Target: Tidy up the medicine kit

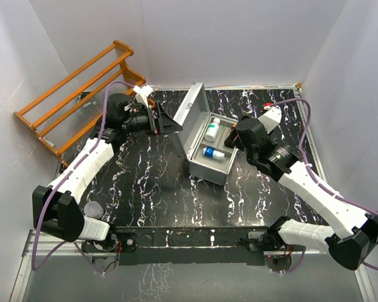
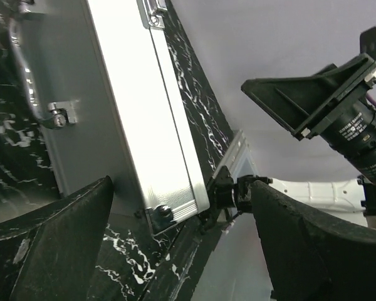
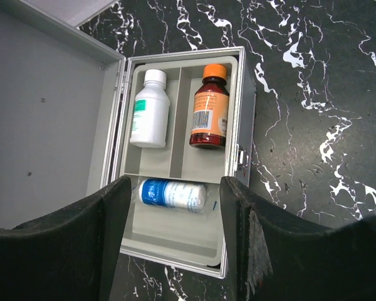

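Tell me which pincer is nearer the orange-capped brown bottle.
Right. The right pincer hovers open over the medicine kit, close to the orange-capped bottle. The left pincer sits open outside the kit, behind its raised lid.

There is one medicine kit (image 1: 208, 168), and it holds three bottles. One white bottle (image 3: 149, 110) and one amber bottle (image 3: 209, 110) lie just beyond the fingertips of the right gripper (image 3: 175, 185). One blue-and-white bottle (image 3: 172, 194) shows between that gripper's two fingers. The kit's tray has three compartments, with one bottle in each. There are two arms, each with one gripper of two fingers. One wooden rack (image 1: 75, 94) stands behind the left gripper (image 1: 166, 123), away from the kit.
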Available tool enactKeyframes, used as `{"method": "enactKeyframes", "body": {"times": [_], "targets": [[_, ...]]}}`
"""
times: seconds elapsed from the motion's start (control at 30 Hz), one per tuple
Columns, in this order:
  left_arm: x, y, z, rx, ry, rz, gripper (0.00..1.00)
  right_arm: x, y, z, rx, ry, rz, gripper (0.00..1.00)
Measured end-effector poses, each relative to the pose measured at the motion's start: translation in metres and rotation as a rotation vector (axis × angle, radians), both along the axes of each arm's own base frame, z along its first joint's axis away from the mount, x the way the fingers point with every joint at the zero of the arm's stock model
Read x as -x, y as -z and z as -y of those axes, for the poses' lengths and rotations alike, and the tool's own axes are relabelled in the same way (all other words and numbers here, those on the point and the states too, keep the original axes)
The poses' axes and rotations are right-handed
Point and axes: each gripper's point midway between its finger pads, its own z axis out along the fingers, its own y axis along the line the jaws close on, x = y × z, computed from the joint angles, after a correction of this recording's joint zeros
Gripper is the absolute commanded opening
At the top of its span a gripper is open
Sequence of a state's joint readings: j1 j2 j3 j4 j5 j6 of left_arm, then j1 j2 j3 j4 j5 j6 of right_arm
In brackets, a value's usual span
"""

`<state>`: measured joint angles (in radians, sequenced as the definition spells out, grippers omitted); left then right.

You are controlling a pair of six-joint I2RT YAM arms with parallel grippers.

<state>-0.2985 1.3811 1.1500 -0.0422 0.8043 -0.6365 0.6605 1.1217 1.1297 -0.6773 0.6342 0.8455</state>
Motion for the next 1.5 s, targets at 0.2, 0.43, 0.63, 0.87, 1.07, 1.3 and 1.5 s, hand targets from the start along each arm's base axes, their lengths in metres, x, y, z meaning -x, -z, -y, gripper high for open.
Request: {"method": "enactKeyframes", "body": {"times": [0.2, 0.43, 0.63, 0.87, 1.07, 1.3, 1.5], "targets": [[0.024, -0.006, 0.031, 0.02, 0.086, 0.003, 0.89, 0.016, -0.01, 0.015, -0.025, 0.008, 0.048, 0.61], [0.04, -0.011, 0.059, 0.061, 0.161, -0.008, 0.89, 0.031, -0.024, 0.029, -0.038, 0.003, 0.103, 0.67], [0.047, 0.003, 0.08, 0.067, 0.21, -0.07, 0.89, 0.037, -0.034, 0.029, -0.062, -0.025, 0.13, 0.68], [0.042, 0.016, 0.083, 0.034, 0.18, -0.096, 0.9, 0.036, -0.028, 0.021, -0.051, -0.066, 0.104, 0.69], [0.013, 0.036, 0.073, -0.088, 0.022, -0.102, 0.9, 0.025, 0.005, 0.008, 0.013, -0.09, 0.0, 0.62], [-0.006, 0.088, 0.07, -0.222, -0.037, -0.193, 0.88, 0.019, 0.045, 0.0, 0.052, -0.101, -0.114, 0.43], [-0.005, 0.116, 0.068, -0.283, -0.028, -0.252, 0.87, 0.028, 0.08, -0.002, 0.054, -0.115, -0.21, 0.41]]}}
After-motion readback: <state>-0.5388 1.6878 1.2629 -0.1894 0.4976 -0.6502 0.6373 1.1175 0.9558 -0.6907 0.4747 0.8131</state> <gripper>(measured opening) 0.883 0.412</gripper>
